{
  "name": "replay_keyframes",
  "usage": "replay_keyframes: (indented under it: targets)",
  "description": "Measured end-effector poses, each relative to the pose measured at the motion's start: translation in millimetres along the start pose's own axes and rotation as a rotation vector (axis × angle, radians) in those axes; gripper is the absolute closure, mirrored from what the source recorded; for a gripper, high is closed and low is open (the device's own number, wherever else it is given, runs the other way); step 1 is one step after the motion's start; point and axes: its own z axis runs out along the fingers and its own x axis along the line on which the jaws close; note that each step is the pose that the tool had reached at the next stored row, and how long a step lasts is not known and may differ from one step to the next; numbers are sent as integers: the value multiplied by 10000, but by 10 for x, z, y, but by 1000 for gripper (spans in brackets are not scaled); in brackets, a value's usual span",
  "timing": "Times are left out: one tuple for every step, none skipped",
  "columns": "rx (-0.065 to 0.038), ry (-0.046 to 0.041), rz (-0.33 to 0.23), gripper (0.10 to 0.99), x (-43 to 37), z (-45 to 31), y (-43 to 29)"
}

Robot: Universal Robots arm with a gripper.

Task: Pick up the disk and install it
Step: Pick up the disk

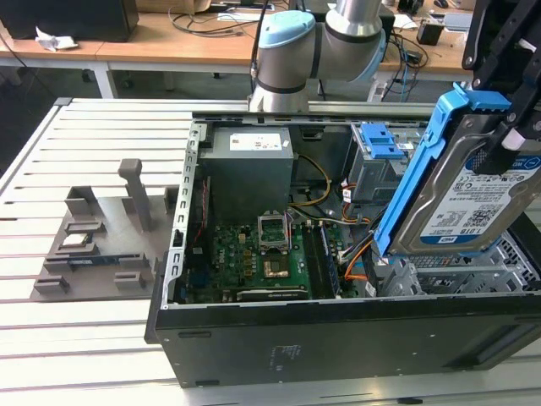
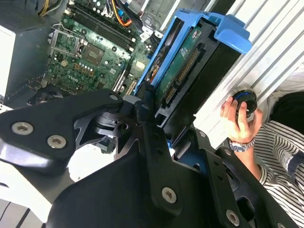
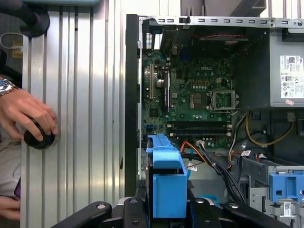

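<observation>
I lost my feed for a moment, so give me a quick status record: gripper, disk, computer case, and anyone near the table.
gripper: shut on the disk, at the exterior view's right
disk: lifted, tilted, over the open computer case; not seated
computer case: open on top, motherboard exposed
person: a hand on a black knob on the slatted table beside the case

In the exterior view the disk [image 1: 461, 199], out at three o'clock, runs off the edge, and the gripper [image 1: 505, 145] clamped on it is cut off too. In the first wrist view a hand [image 3: 24, 113] half covers a black knob [image 3: 39, 140].
</observation>
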Motion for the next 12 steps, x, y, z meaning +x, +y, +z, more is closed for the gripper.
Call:
replay_keyframes:
  targets:
    - [0, 7, 0, 722, -17, 1, -13]
    - [0, 11, 0, 722, -28, 2, -21]
    - [0, 18, 0, 722, -46, 3, -37]
    - [0, 20, 0, 722, -53, 4, -43]
    - [0, 22, 1, 722, -57, 4, -48]
    - [0, 21, 2, 722, -60, 8, -53]
    - [0, 21, 2, 722, -61, 9, -55]
    - [0, 21, 2, 722, -62, 11, -58]
    - [0, 22, 1, 722, -63, 14, -62]
    - [0, 22, 1, 722, -63, 16, -65]
    - [0, 22, 1, 722, -64, 18, -67]
    - [0, 22, 1, 722, -64, 19, -69]
